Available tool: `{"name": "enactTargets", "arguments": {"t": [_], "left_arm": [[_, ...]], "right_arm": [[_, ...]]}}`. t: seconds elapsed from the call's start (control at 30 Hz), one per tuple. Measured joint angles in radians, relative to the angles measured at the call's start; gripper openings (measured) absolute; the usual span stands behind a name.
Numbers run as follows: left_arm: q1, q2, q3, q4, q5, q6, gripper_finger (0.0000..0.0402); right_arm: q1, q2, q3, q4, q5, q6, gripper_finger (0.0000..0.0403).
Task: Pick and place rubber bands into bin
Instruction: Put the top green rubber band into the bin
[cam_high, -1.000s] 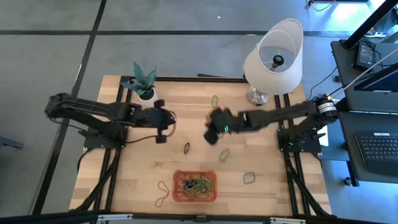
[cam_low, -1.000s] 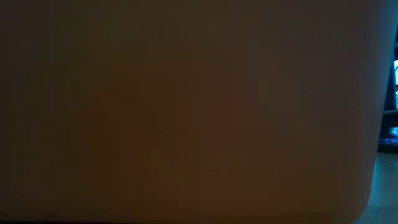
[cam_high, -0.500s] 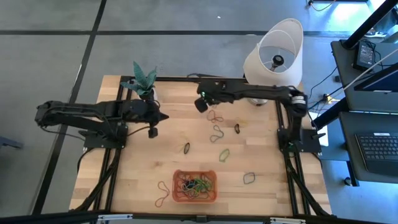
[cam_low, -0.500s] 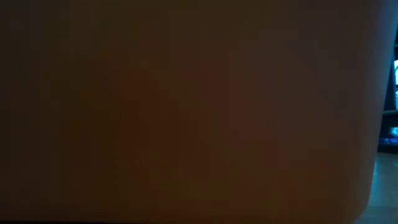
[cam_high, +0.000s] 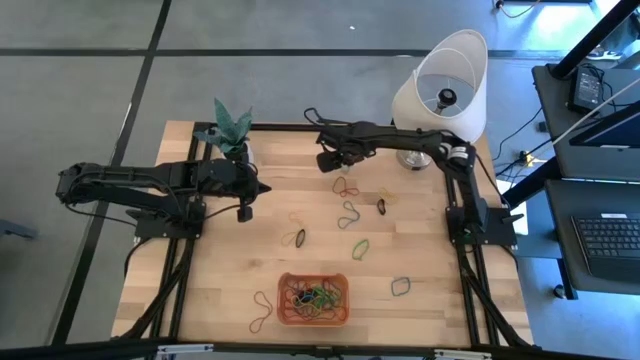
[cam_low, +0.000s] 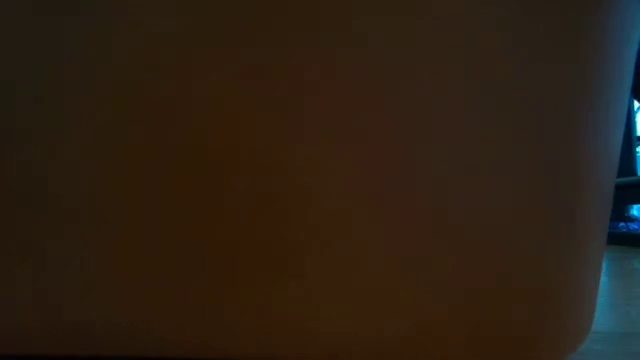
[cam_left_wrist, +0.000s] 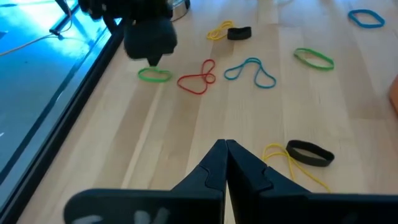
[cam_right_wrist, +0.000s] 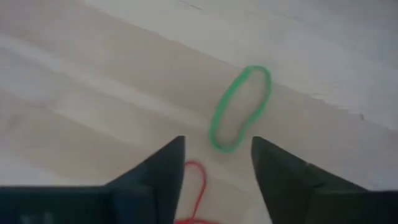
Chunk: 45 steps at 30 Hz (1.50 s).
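Low view is blocked dark by something close.

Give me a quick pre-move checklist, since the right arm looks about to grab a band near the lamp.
1. Right gripper open: ok, a clear gap shows between its fingers.
2. Target in line: ok, the green band lies flat on the wood just ahead of that gap.
3. Neighbours clear: not ok, the red band sits right by the fingers and could be caught too.
4. Left gripper out of the way: ok, shut and empty, near the plant.
5. Bin ready: ok, at the table's front edge, already holding bands.
6. Low view check: cannot tell, it is blocked and dark.
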Motion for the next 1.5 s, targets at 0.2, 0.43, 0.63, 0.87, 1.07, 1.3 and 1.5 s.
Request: {"name": "enactTargets", "arguments": {"t": [0.2, 0.43, 0.63, 0.87, 1.07, 1.3, 1.5], "left_arm": [[0.000, 0.000, 0.000, -0.023, 0.000, 0.007, 0.0003], [0.000, 0.000, 0.000, -0.059, 0.000, 0.000, 0.0002], [0.000, 0.000, 0.000, -0.059, -0.005, -0.001, 0.0001], [-0.001, 0.000, 0.000, -0.064, -0.008, -0.013, 0.0002], [-0.001, 0.000, 0.000, -0.064, -0.008, -0.019, 0.0003], [-0.006, 0.001, 0.000, -0.051, -0.001, 0.073, 0.0002], [-0.076, 0.001, 0.000, -0.048, 0.079, 0.059, 0.0001]], "right_arm": [[-0.041, 0.076, 0.000, -0.030, -0.018, 0.143, 0.0233], [-0.042, 0.110, 0.000, 0.020, -0.030, 0.091, 0.0236], [-0.051, 0.160, 0.006, 0.010, -0.102, 0.090, 0.0210], [-0.046, 0.176, 0.006, 0.007, -0.100, 0.037, 0.0092], [-0.036, 0.165, 0.002, -0.011, -0.097, -0.041, 0.0012], [0.016, 0.031, -0.007, -0.041, -0.083, -0.077, 0.0004], [0.147, -0.112, -0.006, -0.097, 0.047, -0.147, 0.0002]]}}
